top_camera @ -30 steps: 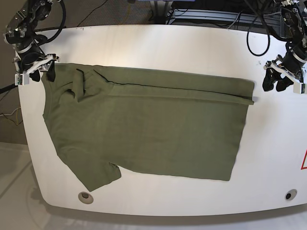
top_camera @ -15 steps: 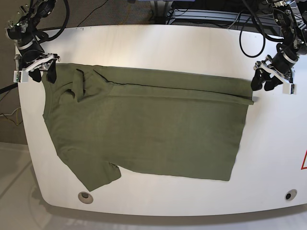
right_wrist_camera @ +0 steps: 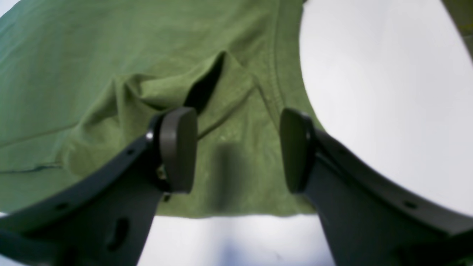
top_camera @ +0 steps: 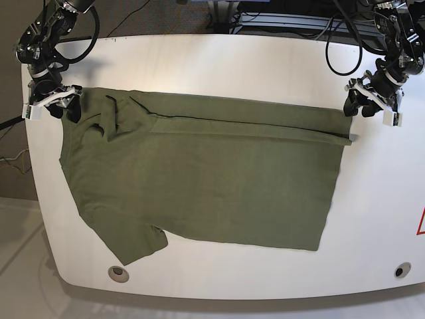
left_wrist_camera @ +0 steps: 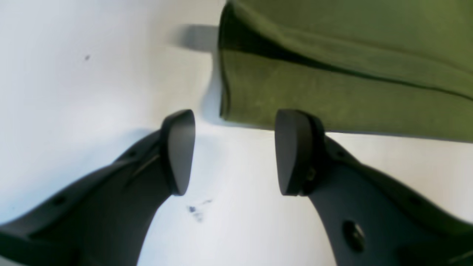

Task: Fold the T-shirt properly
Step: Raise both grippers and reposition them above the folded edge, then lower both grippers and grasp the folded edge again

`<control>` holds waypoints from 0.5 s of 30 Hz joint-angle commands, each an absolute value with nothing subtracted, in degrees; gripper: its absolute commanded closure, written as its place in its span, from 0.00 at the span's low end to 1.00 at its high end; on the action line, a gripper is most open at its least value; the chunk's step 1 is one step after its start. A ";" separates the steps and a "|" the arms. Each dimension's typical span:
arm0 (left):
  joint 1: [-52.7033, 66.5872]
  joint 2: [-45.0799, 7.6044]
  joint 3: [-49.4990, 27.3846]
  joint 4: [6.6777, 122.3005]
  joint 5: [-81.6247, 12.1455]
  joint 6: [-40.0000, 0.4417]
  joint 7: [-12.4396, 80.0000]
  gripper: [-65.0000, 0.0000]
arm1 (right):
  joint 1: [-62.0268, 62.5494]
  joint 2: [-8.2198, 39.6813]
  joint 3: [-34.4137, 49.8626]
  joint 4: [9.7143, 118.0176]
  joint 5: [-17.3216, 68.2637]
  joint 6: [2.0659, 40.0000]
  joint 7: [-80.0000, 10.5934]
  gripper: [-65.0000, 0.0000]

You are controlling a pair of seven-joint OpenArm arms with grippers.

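**Both arms close in on the far edge**

Left wrist: the left end effector (left_wrist_camera: 229,151) gapes wide at the T-shirt (left_wrist_camera: 332,74) hem corner.

Right wrist: the right end effector (right_wrist_camera: 236,147) is wide over the collar.

Base: both have crept inward onto the 12 o'clock fold, ready to pinch. The shirt lies flat on the counter (top_camera: 265,60), long axis 9-to-3, collar at 9.

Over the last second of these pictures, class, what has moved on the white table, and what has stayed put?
The left gripper moved inward to the folded far hem corner of the olive-green cotton T-shirt, jaws open. The right gripper shifted slightly toward the shoulder edge near the collar, also open. Neither holds cloth. The shirt lies unchanged on the white table.
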State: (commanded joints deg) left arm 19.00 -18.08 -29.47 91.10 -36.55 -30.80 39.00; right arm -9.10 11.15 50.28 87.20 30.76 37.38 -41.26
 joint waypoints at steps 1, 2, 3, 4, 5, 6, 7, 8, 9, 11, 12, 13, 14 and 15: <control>19.15 -18.09 -29.65 91.21 -36.26 -30.79 38.83 0.48 | -8.85 11.17 50.39 86.61 30.12 36.90 -41.00 0.49; 18.96 -18.08 -30.09 91.50 -36.29 -30.56 38.17 0.45 | -8.40 11.42 50.93 84.98 29.17 36.32 -40.37 0.49; 18.77 -18.07 -30.53 91.79 -36.33 -30.33 37.52 0.43 | -7.94 11.66 51.47 83.35 28.22 35.73 -39.75 0.49; 18.80 -18.07 -30.73 91.79 -36.46 -30.32 37.42 0.42 | -7.92 11.71 51.63 82.88 28.04 35.46 -39.41 0.49; 18.84 -18.07 -30.93 91.79 -36.58 -30.31 37.31 0.41 | -7.91 11.75 51.78 82.41 27.86 35.18 -39.07 0.49; 18.83 -18.08 -31.22 91.84 -36.80 -30.34 37.28 0.41 | -7.90 11.80 51.99 81.99 27.73 34.99 -38.86 0.49; 18.82 -18.10 -31.50 91.89 -37.01 -30.37 37.26 0.41 | -7.90 11.84 52.21 81.58 27.61 34.80 -38.65 0.50; 18.81 -18.12 -31.79 91.93 -37.31 -30.34 37.23 0.40 | -7.93 11.86 52.39 81.27 27.55 34.74 -38.44 0.50; 18.81 -18.13 -32.09 91.96 -37.60 -30.31 37.20 0.40 | -7.96 11.89 52.57 80.96 27.49 34.69 -38.24 0.50; 18.78 -18.08 -32.68 92.07 -38.14 -30.30 37.25 0.41 | -8.16 11.84 53.08 80.49 27.29 34.64 -37.96 0.51; 18.76 -18.08 -32.95 92.15 -38.36 -30.27 37.27 0.42 | -8.26 11.82 53.36 80.30 27.32 34.71 -37.88 0.51; 18.74 -18.08 -33.22 92.23 -38.57 -30.24 37.28 0.42 | -8.35 11.79 53.64 80.12 27.34 34.77 -37.81 0.51; 18.85 -18.04 -33.21 92.50 -38.58 -30.21 37.65 0.43 | -8.44 11.93 53.64 79.07 27.51 35.33 -37.84 0.51; 18.96 -17.99 -33.19 92.77 -38.58 -30.17 38.02 0.44 | -8.52 12.08 53.63 78.02 27.68 35.90 -37.88 0.52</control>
